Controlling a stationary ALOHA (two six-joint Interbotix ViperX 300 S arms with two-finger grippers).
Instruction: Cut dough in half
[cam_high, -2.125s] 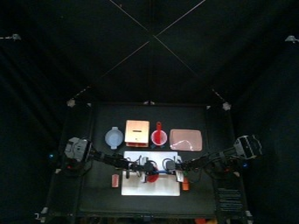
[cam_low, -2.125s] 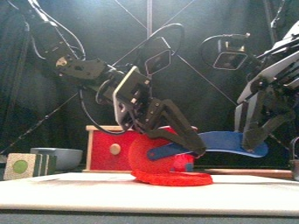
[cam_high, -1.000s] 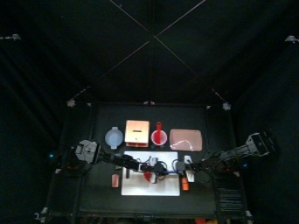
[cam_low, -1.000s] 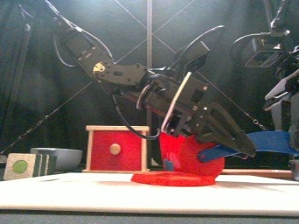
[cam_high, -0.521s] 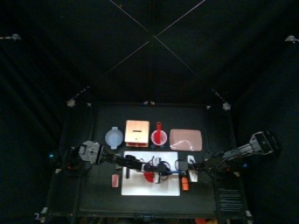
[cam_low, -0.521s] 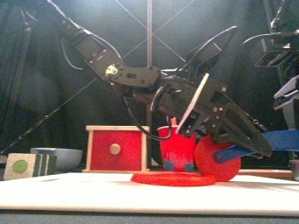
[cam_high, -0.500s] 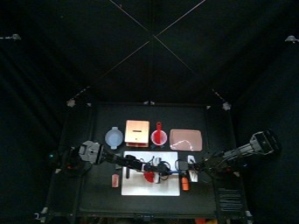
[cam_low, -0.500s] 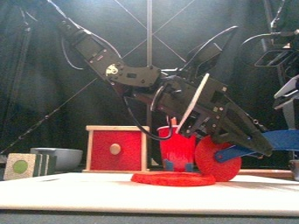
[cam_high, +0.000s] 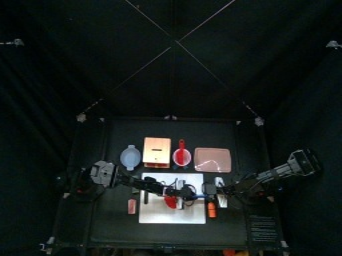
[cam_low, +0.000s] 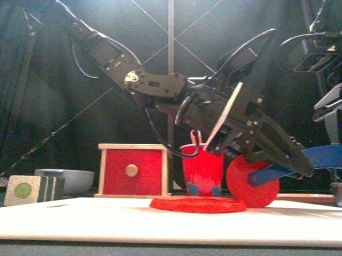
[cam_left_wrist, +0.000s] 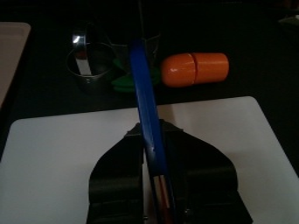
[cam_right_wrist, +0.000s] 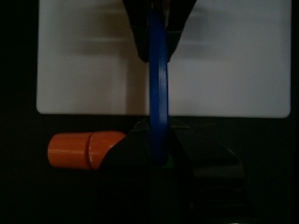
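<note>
dough (cam_low: 198, 203) flat on white board (cam_low: 80, 215) | left fingers (cam_left_wrist: 149, 179) clamped blue tool (cam_left_wrist: 142, 87) | right fingers (cam_right_wrist: 158, 149) clamped it too

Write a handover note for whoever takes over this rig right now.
Left pincer: shut on the blue handle of a cutter with a red wheel, over the white board.
Right pincer: also shut on the cutter's blue handle.
The dough: red, on the board, under the left pincer, all flat.
Done: blade brought to the dough.
Left: I see no two separate halves, so finish the cut and check it. An orange capsule lies just off the board.
</note>
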